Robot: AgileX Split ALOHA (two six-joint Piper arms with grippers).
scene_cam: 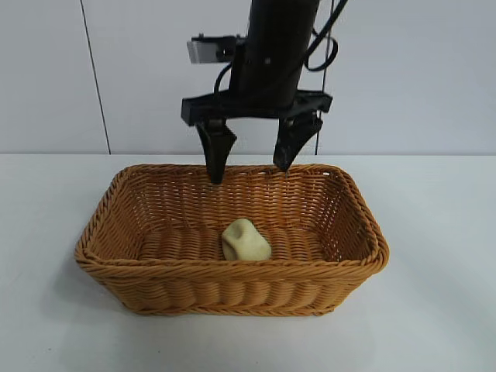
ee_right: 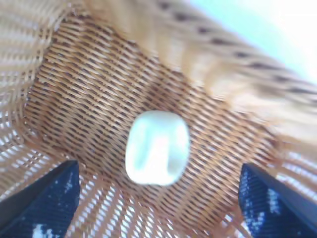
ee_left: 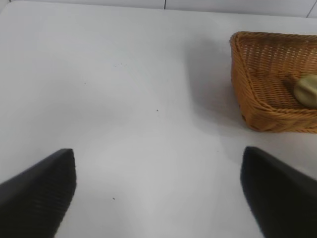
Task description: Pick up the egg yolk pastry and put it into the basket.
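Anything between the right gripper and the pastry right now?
Nothing. The exterior view shows the open right gripper above the basket, only air down to the pastry on its floor.

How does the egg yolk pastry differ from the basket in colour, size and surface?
The egg yolk pastry is pale cream-yellow; the basket is orange-brown. The pastry is a small rounded lump; the basket is a large rectangle with sloping sides. The pastry looks smooth and matte; the basket is woven, with a braided rim. The pastry lies on the basket's floor, free of the open right hand above.
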